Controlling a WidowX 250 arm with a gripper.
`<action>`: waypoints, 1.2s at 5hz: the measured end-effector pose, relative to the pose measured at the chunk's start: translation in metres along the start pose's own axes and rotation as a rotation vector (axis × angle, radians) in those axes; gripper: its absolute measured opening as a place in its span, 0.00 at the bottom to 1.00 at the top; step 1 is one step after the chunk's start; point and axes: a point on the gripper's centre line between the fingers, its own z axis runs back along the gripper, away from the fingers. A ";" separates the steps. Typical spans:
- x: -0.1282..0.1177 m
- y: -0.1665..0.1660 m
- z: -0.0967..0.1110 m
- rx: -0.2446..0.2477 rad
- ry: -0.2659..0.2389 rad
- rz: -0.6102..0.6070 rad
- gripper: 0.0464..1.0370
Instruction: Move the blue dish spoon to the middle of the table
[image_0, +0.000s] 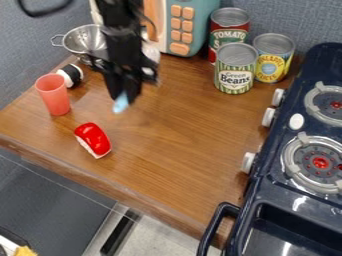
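Note:
The black gripper (125, 94) hangs over the back left part of the wooden table (180, 145), pointing down. Its fingers are closed on a small light-blue piece (121, 104), which sticks out below the fingertips and looks like part of the blue dish spoon. The rest of the spoon is hidden by the gripper, and the blur leaves its full shape unclear. The held piece is behind and to the right of the red and white object, apart from it.
A red cup (54, 95) and a black-and-white item (71, 75) stand at the left, with a metal colander (85, 39) behind. The red and white object (93, 139) lies near the front left edge. Cans (235, 69) and a toy microwave (189, 22) line the back; a dark stove (277, 192) borders the right.

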 end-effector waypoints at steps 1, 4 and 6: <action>-0.011 0.019 0.009 -0.026 -0.005 0.036 0.26; -0.039 0.036 0.010 0.009 0.150 0.036 0.26; -0.027 0.056 -0.009 0.021 0.265 0.002 0.26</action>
